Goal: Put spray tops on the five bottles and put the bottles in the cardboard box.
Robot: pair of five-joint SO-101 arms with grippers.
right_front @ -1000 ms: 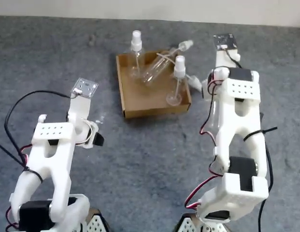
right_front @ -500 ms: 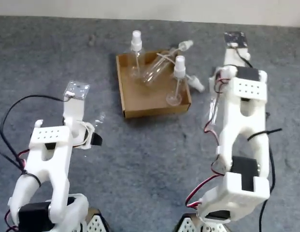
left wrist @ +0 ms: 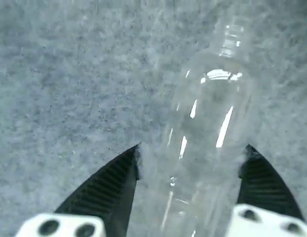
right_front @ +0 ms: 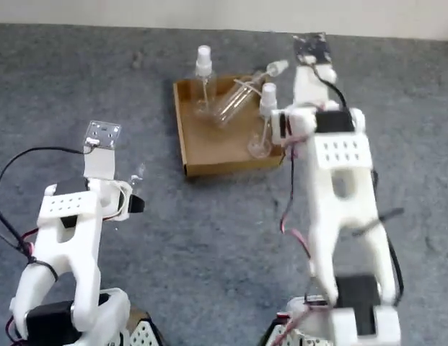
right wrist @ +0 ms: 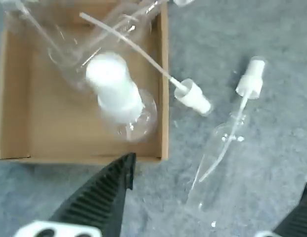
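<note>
A clear bottle [left wrist: 207,108] with no top sits between my left gripper's [left wrist: 192,150] fingers, just above the carpet at the left [right_front: 137,173]. The cardboard box [right_front: 182,130] holds two upright bottles with spray tops [right_front: 203,76] [right_front: 267,115] and a lying one [right_front: 242,94]. My right gripper [right wrist: 220,170] hangs open over the box's right rim. Below it a capped bottle [right wrist: 225,143] lies on the carpet. A loose spray top [right wrist: 193,97] rests across the rim [right wrist: 164,74], its tube reaching into the box.
Grey carpet [right_front: 224,238] covers the table, with free room in front of the box and between the arms. The right arm's body [right_front: 339,187] stands over the area to the right of the box.
The right arm swung left from beside the box to over its right rim. The left arm drew back and left a little, carrying the bottle.
</note>
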